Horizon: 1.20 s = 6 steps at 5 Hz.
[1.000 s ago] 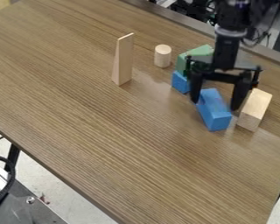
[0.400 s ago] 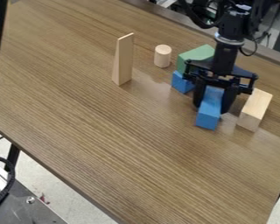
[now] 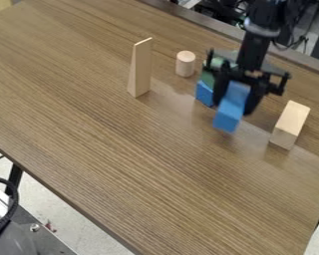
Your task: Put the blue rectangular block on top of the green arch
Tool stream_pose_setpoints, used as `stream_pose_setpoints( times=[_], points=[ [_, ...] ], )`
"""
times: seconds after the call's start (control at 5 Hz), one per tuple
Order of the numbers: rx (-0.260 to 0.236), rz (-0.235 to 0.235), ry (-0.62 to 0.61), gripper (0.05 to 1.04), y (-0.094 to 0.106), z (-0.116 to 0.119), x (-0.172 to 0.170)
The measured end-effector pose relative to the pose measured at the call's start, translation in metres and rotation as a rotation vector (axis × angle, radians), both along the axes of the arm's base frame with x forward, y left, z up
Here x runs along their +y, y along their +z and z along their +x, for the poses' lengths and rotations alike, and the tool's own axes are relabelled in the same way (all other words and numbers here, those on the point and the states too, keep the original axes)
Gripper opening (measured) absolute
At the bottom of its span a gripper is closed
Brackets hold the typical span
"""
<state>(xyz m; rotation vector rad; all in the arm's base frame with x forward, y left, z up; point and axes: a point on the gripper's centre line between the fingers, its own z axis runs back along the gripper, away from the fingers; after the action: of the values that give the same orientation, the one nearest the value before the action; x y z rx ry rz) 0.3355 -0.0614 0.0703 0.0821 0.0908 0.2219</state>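
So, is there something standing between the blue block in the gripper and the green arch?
Nothing visible stands between the blue rectangular block and the green arch, though the gripper hides part of that space.

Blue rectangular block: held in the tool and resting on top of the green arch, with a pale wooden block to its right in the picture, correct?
No: the camera view shows the blue rectangular block, held in the tool, in front of the green arch, not on it. The rest holds.
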Motion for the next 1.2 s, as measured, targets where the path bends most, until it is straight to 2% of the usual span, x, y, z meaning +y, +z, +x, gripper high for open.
stream_pose_setpoints(
  times=[0.2,0.4,0.6,0.8,1.0,1.2],
  points=[
    [-0.018,0.066,-0.16,0.573,0.027,-0.014,-0.003],
    [0.0,0.052,-0.287,0.573,0.045,-0.023,-0.002],
    [0.045,0.025,-0.419,0.573,0.06,-0.019,0.007],
    [0.142,-0.046,-0.535,0.572,0.056,-0.005,0.029],
    [0.188,-0.042,-0.577,0.573,0.053,0.011,0.04],
    [0.211,-0.053,-0.611,0.572,0.052,0.022,0.041]
  ],
)
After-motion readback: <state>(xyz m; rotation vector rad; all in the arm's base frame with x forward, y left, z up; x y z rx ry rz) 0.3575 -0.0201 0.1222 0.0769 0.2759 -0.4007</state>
